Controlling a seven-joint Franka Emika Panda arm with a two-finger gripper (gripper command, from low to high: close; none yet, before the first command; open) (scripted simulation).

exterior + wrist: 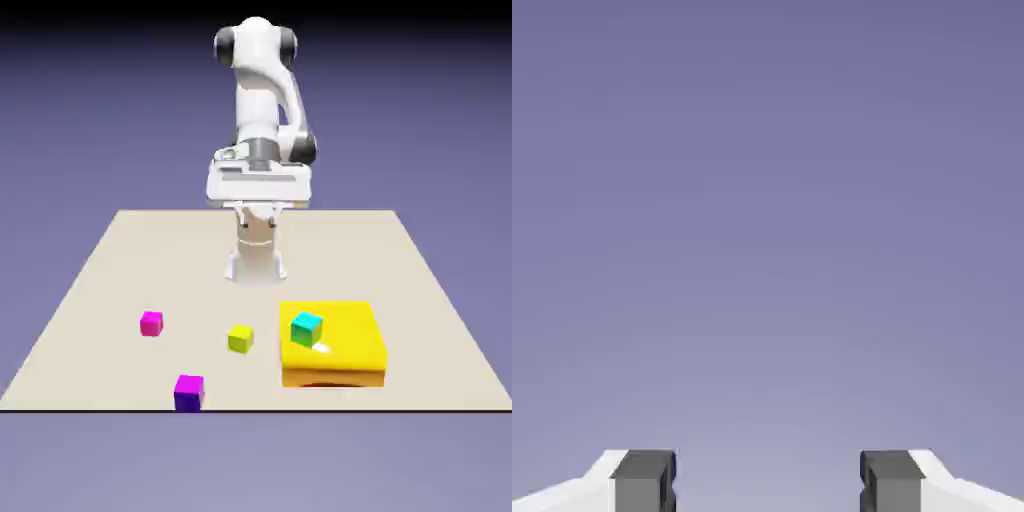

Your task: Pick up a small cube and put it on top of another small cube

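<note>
The small cube (188,392), magenta on top with dark purple-blue sides, rests near the table's front edge at the exterior view's left. Another small cube (306,328), teal-cyan, stands on the left part of a large flat yellow block (350,350). My gripper (258,188) hangs high above the table's far side, well away from both cubes. In the hand view my gripper (768,482) is open: the two grey fingertips (644,480) stand far apart with only the blue-violet backdrop between them. Neither cube appears in the hand view.
An all-pink cube (151,323) lies at the left of the table (100,290). A yellow-green cube (240,338) sits between it and the yellow block. The robot's base (256,262) stands at the far middle.
</note>
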